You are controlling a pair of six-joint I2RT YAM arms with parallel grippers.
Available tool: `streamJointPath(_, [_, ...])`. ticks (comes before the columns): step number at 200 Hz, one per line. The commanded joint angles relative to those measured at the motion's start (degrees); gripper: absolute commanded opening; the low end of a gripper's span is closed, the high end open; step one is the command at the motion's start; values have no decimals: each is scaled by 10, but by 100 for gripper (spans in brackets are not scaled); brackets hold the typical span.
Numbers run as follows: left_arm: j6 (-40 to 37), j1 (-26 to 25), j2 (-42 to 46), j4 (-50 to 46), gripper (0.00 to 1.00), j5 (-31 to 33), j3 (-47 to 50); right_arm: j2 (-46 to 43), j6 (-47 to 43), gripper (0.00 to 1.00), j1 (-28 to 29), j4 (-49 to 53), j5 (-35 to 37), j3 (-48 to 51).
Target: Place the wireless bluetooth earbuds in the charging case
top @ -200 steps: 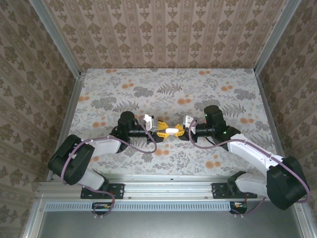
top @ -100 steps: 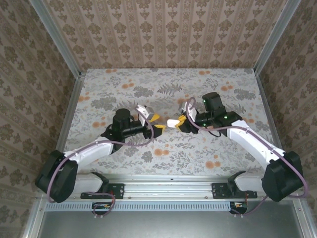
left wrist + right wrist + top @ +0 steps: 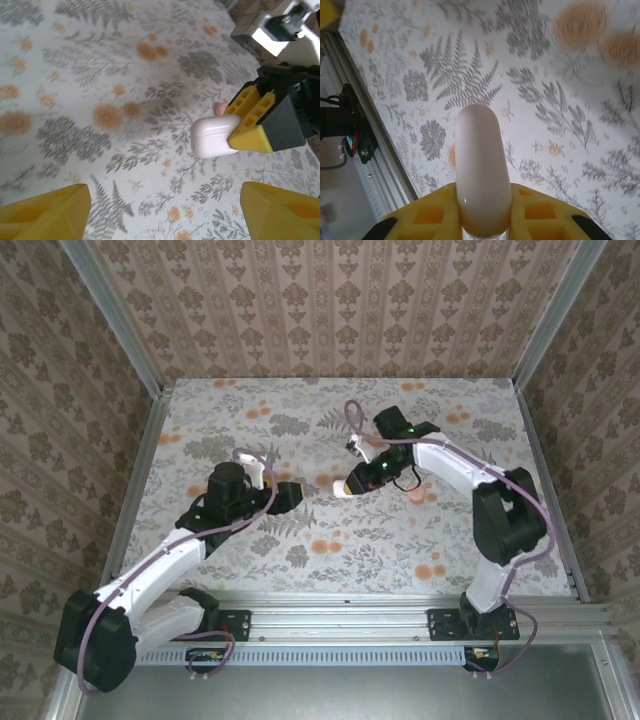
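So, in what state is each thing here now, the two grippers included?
Glossy white rounded plastic charging case: lid closed, gripped at one end.
Right gripper: jaws shut on the case.
Left gripper: jaws open, empty.
Pink round disc: lying on the table, untouched.
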State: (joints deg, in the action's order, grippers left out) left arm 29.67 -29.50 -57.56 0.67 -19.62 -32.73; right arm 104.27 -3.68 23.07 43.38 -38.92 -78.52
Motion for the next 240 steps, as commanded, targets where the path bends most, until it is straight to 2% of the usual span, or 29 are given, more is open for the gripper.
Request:
streamJointPath(1, [34,14,19,-73,80,30,12,39,44,21,-2,100,-2,-40])
streamJointPath(81, [11,62,28,-126,81,30,24,120,97,21,-22,100,38,-73])
streamJointPath(141, [27,76,31,-123,82,38,39,166,81,23,-51,115,37,-86])
streamJointPath(153, [30,77,31,-124,82,41,41,171,79,25,-57,116,37,-86])
streamJointPath(188, [25,80,28,-126,82,46,42,180,72,39,-70,120,41,-89])
streamJointPath(240, [18,97,27,-136,82,41,38,189,67,46,-82,125,51,-92])
